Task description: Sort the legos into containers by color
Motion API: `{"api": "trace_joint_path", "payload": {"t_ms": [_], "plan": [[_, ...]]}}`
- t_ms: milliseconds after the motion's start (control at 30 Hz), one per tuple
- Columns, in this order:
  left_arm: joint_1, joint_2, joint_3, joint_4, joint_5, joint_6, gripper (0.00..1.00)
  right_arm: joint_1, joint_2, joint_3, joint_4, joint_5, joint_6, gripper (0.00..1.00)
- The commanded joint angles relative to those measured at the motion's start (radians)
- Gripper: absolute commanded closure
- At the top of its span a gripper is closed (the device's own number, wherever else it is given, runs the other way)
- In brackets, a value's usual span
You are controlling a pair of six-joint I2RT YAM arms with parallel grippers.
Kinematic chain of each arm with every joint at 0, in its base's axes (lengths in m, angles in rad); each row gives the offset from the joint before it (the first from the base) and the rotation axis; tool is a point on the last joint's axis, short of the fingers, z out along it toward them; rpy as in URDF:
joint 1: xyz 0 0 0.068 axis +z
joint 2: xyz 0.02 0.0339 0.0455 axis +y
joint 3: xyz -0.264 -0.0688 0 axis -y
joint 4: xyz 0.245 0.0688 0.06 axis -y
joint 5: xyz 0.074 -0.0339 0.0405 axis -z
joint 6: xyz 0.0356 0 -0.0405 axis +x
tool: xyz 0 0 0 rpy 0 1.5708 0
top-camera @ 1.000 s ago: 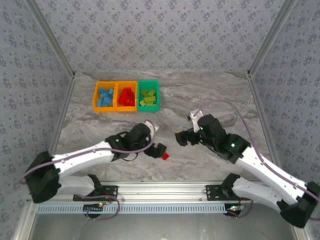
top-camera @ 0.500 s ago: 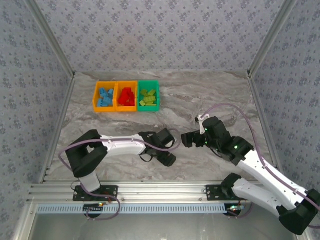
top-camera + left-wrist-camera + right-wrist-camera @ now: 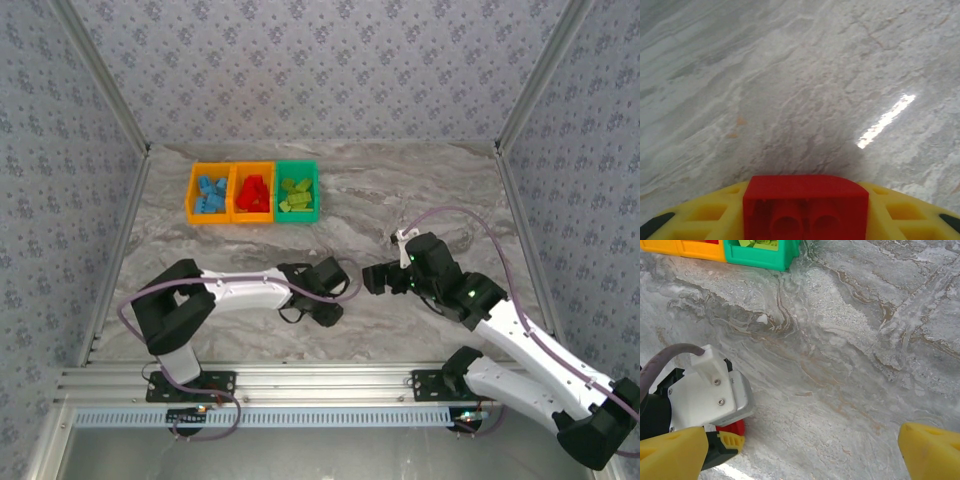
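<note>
Because it is small, hard and glossy, the red studded plastic brick [image 3: 805, 200] should weigh next to nothing and neither bend nor crack under a squeeze. I judge its smooth walls slippery enough to twist out of a skewed pinch.

It is toward the near edge of the grey marbled table [image 3: 430, 200], about midway along, and my left jaws are closed on it. Yellow fingers [image 3: 705, 212] press two opposite flat sides, which is where I want the hold: square on the walls, not on a corner. Two round shapes face my wrist; studs or underside tubes, I cannot tell.

Just to its right, my right jaws stand wide apart with nothing between them.

Farther off, near the far left corner, sits the row of joined plastic bins:
- the left orange-yellow bin [image 3: 209, 165] holds light blue bricks [image 3: 209, 193];
- the middle orange-yellow bin [image 3: 254, 165] holds red bricks [image 3: 252, 193];
- the green bin [image 3: 297, 163] holds lime green bricks [image 3: 296, 195].

My brick belongs in the middle one.
</note>
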Motion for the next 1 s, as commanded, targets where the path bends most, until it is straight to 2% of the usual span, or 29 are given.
{"api": "trace_joint_path", "payload": {"t_ms": [0,167,300,367,500,567,700,833,967], "plan": [[0.005,-0.081,-0.017,-0.037,-0.085,0.004,0.59,-0.004,-0.001,0.034,0.008,-0.027,0.021,0.00],[0.115,-0.219,-0.034,-0.011,-0.118,0.019,0.60,-0.003,-0.001,0.042,0.046,-0.116,0.027,0.00],[0.301,-0.290,0.013,0.033,-0.095,0.076,0.60,0.012,0.009,0.025,0.152,-0.252,0.056,0.00],[0.395,-0.283,0.053,0.071,-0.092,0.106,0.60,0.024,0.017,0.014,0.197,-0.275,0.075,0.00],[0.578,-0.169,0.179,0.161,-0.066,0.132,0.61,0.034,0.029,0.002,0.200,-0.239,0.088,0.00],[0.640,-0.086,0.249,0.203,-0.066,0.137,0.61,0.037,0.028,0.004,0.185,-0.236,0.090,0.00],[0.750,0.118,0.464,0.142,-0.040,0.133,0.59,0.056,0.007,0.001,0.160,-0.240,0.091,0.00],[0.805,0.280,0.654,0.069,0.052,0.127,0.57,0.068,-0.006,-0.006,0.137,-0.212,0.097,0.00],[0.813,0.308,0.709,0.033,0.093,0.127,0.49,0.069,-0.006,-0.010,0.097,-0.144,0.101,0.00]]}}
